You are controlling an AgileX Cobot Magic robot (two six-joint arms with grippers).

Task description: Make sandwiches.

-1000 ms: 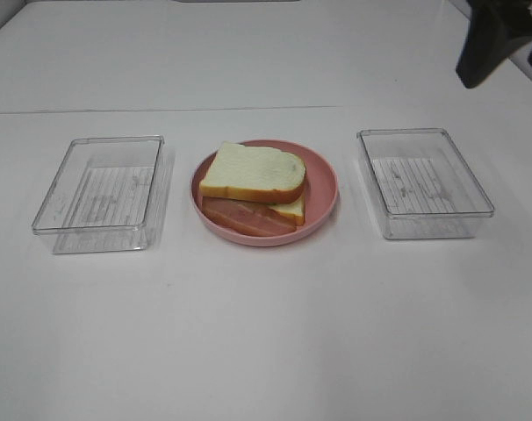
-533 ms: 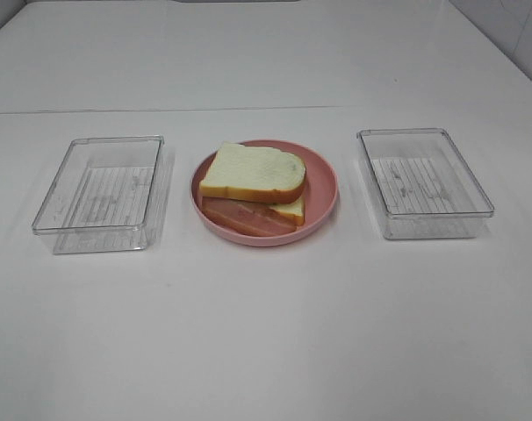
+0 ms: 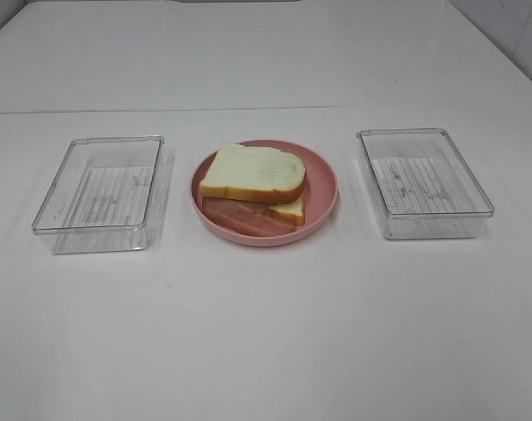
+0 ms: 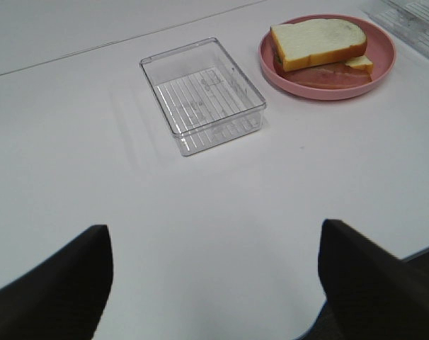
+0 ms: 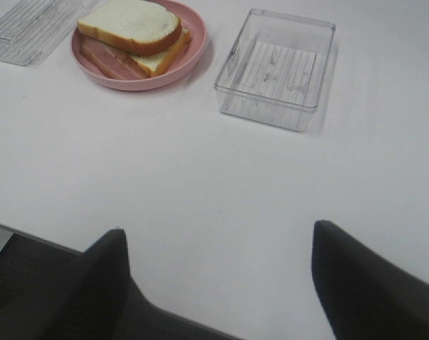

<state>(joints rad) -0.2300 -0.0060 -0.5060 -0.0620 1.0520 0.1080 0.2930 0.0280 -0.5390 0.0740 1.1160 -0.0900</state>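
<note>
A sandwich (image 3: 253, 172) lies on the round pink plate (image 3: 323, 180) at the table's middle. Its top is a white bread slice with orange-brown crust. Reddish-brown bacon strips (image 3: 244, 217) and a lower bread slice (image 3: 292, 209) stick out beneath it. No lettuce or cheese shows. It also shows in the left wrist view (image 4: 317, 42) and the right wrist view (image 5: 129, 25). My left gripper (image 4: 214, 283) is open and empty, well back from the plate near the table's edge. My right gripper (image 5: 218, 283) is open and empty, also back at the table's edge. Neither arm shows in the exterior view.
An empty clear plastic tray (image 3: 99, 193) stands left of the plate and another (image 3: 424, 180) stands right of it. The left tray shows in the left wrist view (image 4: 200, 95), the right tray in the right wrist view (image 5: 278, 71). The white table's front edge (image 5: 30, 237) is near.
One second ago the right arm's dark gripper showed at the top right of the exterior view. It has left that view. The sandwich, plate and trays have not moved.
</note>
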